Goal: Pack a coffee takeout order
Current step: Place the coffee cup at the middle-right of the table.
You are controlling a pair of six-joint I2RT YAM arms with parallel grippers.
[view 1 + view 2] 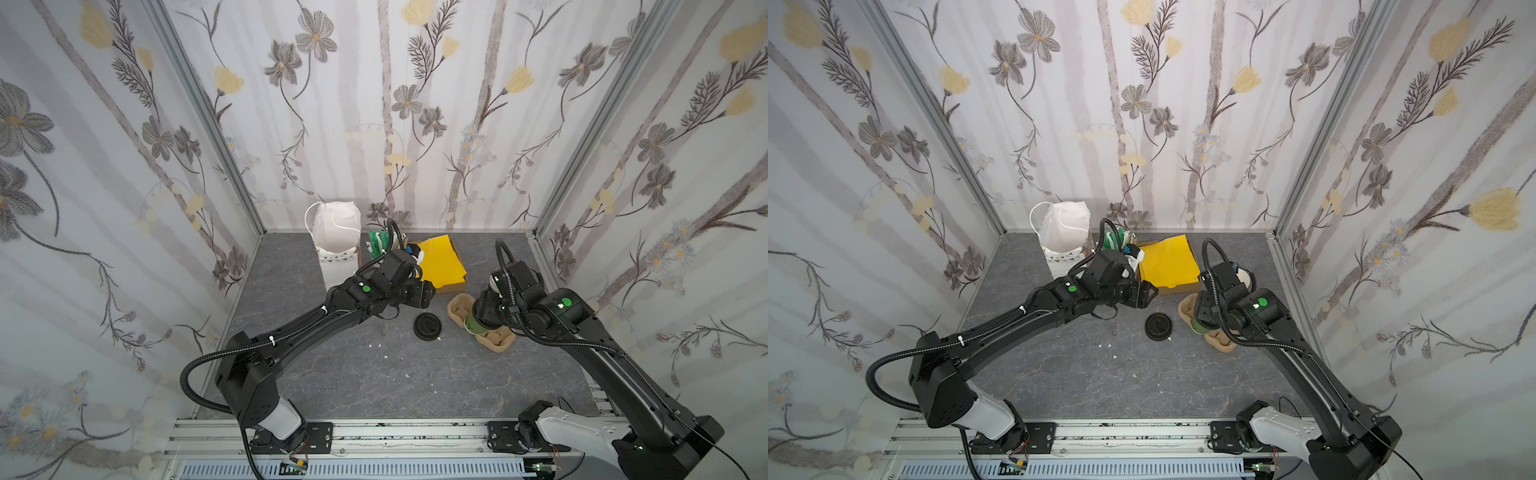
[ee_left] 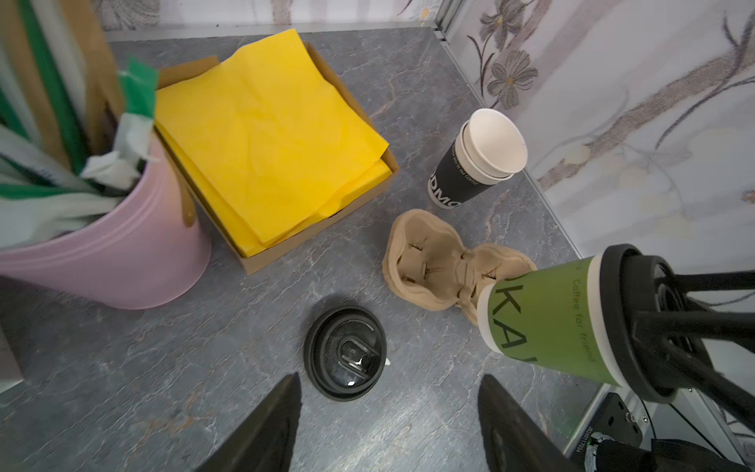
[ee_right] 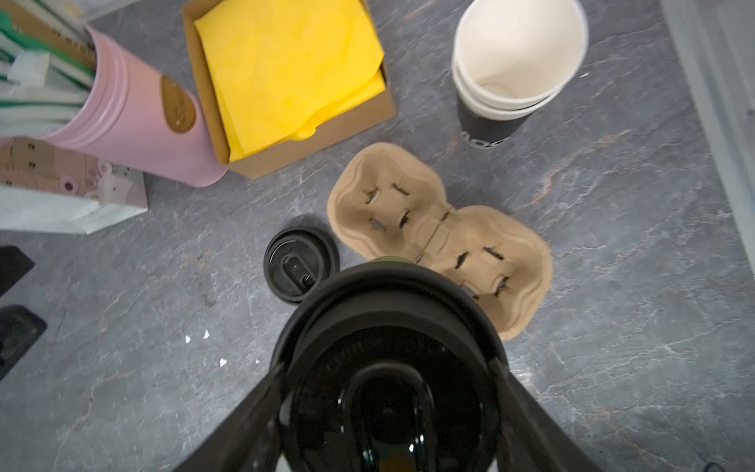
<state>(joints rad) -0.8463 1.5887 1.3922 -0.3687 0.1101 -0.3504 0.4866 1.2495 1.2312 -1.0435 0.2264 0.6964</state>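
My right gripper point(image 3: 388, 372) is shut on a green paper cup point(image 2: 543, 318) with a black lid point(image 3: 388, 327). The cup hangs tilted just above the near end of the tan pulp carrier point(image 3: 441, 229). It also shows in both top views point(image 1: 473, 323) point(image 1: 1198, 327). Folded yellow napkins point(image 2: 269, 135) lie stacked in a shallow cardboard box point(image 2: 318, 241) at the back. My left gripper point(image 2: 389, 380) is open and empty above the table, just short of a loose black lid point(image 2: 345, 353) lying flat left of the carrier.
A stack of lidless black cups point(image 2: 478, 163) stands by the right wall behind the carrier. A pink holder point(image 2: 122, 253) of green-and-white wrapped items stands left of the napkin box. A white bag point(image 1: 334, 226) sits at the back left. Small white scraps point(image 1: 378, 345) dot the table.
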